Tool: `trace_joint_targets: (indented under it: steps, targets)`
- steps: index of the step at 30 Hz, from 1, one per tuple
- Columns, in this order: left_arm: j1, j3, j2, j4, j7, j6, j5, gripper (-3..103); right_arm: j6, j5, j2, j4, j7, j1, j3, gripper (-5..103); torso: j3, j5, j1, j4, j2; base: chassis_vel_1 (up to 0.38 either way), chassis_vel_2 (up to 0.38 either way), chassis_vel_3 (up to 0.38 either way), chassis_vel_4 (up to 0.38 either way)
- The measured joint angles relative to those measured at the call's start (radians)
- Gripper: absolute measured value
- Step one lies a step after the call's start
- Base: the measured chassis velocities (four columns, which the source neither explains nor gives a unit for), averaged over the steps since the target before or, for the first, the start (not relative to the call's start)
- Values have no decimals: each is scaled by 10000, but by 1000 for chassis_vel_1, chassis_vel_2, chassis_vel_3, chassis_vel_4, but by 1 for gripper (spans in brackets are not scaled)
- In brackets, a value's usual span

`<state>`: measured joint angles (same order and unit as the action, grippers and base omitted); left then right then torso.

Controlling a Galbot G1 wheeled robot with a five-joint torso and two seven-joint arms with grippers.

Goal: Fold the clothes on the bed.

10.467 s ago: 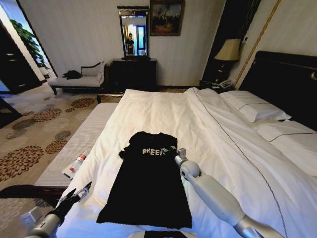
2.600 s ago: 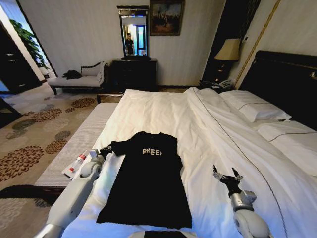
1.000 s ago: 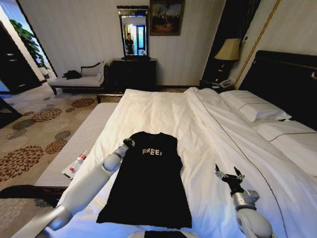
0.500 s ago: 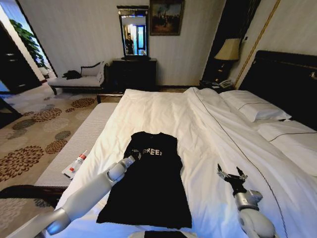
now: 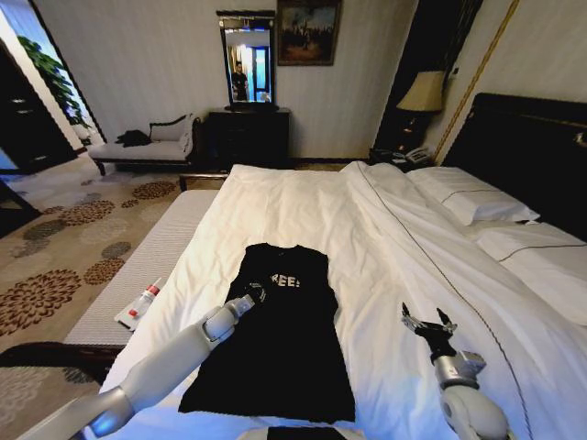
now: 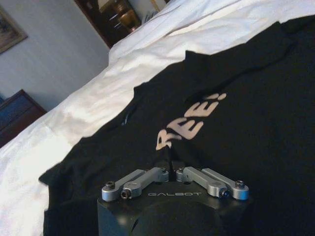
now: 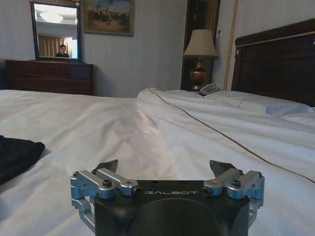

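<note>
Lying flat on the bed [image 5: 385, 229], near its foot-side edge, the T-shirt [image 5: 275, 339] has its left sleeve pinched in the left gripper [image 5: 251, 293]; off to the right, the right gripper [image 5: 427, 323] hovers with fingers spread

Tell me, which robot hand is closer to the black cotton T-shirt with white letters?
Left. The left gripper is on the black cotton T-shirt, shut beside its lettering. The right gripper is open over the white duvet, off to the shirt's side.
</note>
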<state>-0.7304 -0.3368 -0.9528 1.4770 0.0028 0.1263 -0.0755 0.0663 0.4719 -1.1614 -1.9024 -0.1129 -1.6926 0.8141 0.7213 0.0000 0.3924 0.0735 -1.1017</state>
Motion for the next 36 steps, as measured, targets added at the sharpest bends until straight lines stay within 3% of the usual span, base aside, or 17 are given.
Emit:
trace_joint_targets:
  steps: [2,4,8,10,14,16,21,22,23,25,27,30,32,36]
  targets:
    - [-182,118,68,138,-108,40,-78,13,7,-1,0,0,2,-9,-2,100,0,-2,0,-1,0,0,0,0,0]
    - [-296,227,104,250,-147,41,-131,13,10,-6,-3,0,2,-8,-14,100,0,-1,-1,0,0,0,0,0,0]
    - [-1007,1034,279,946,-366,-325,-367,34,11,-27,-8,-1,3,39,-105,100,0,1,-1,0,0,0,0,0,0]
    - [-1291,1376,311,1173,-441,-489,-437,34,11,-32,-4,-1,2,59,-140,100,0,0,-1,0,-1,0,0,0,0]
    - [-2518,3159,296,1775,-931,-731,-1191,56,9,-64,-21,-1,-3,102,-247,100,-1,-2,-1,-4,-1,0,0,0,0]
    - [-2650,3377,256,1774,-1050,-738,-1303,56,9,-77,-25,0,-3,103,-260,100,-1,-3,-2,-4,0,0,0,0,0]
    - [-2957,4154,-112,1293,-1564,-747,-1626,78,6,-128,-20,-12,-6,103,-313,100,-1,-2,-1,-3,0,0,0,0,0]
    - [-2950,4211,-196,1141,-1598,-769,-1631,78,4,-134,-11,-33,-8,102,-315,100,-1,0,-1,-1,1,0,0,0,0]
    - [-2905,4217,-315,966,-1612,-788,-1632,89,1,-135,8,-61,-10,85,-312,100,0,-2,-1,-2,2,0,0,0,0]
    - [-2844,4200,-403,857,-1636,-808,-1621,89,0,-135,18,-84,-10,70,-290,100,-1,-1,-1,-2,1,0,0,0,0]
    - [-2746,4131,-562,675,-1657,-898,-1543,97,0,-134,27,-110,-10,38,-244,100,0,0,-1,0,2,0,0,0,0]
    - [-2530,4127,-957,351,-1911,-1730,-1553,100,0,-121,1,-140,-9,-16,-153,100,0,0,-1,-1,1,0,0,0,0]
    - [-2502,4157,-1031,320,-1995,-1884,-1591,100,0,-118,-12,-141,-7,-26,-143,100,0,-2,-1,0,2,0,0,0,0]
    - [-2370,4340,-1262,306,-2511,-1880,-2415,100,20,-114,-68,-136,9,-49,-125,100,0,2,-1,-3,1,0,0,0,0]
